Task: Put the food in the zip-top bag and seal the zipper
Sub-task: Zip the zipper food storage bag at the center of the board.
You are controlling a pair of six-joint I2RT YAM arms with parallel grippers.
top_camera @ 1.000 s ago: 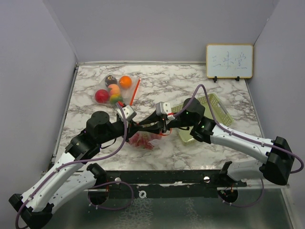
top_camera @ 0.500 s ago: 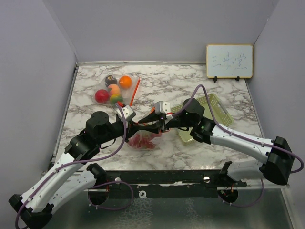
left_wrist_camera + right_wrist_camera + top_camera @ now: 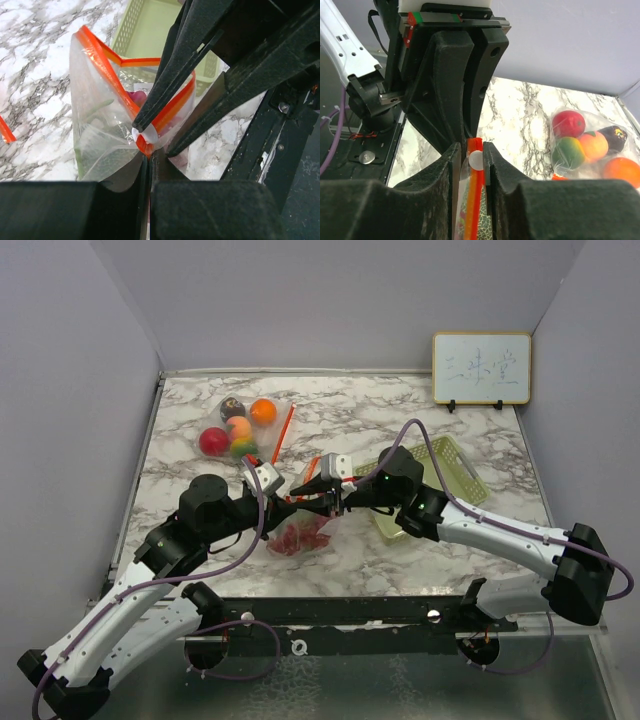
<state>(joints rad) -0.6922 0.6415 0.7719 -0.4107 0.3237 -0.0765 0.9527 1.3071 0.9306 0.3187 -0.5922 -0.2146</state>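
Note:
A clear zip-top bag (image 3: 298,535) with an orange zipper hangs between my two grippers. It holds red grapes (image 3: 300,537) and the netted green melon (image 3: 487,227). My left gripper (image 3: 283,506) is shut on the bag's corner at the zipper's end (image 3: 145,146). My right gripper (image 3: 308,498) is part open around the zipper at its white slider (image 3: 476,160), right against the left gripper's fingers. In the left wrist view the slider (image 3: 146,135) sits at that corner, and beyond it the zipper's two sides stand apart. A second clear bag (image 3: 240,427) at the back left holds the red apple (image 3: 568,123), orange (image 3: 263,411), purple and peach fruits.
The pale green mesh basket (image 3: 445,472) lies under the right arm, right of the bag; it also shows in the left wrist view (image 3: 145,30). A whiteboard (image 3: 481,368) stands at the back right. Walls close in the table at left, back and right.
My right gripper has hardly moved and is still beside the left gripper. The bag has stayed about where it was.

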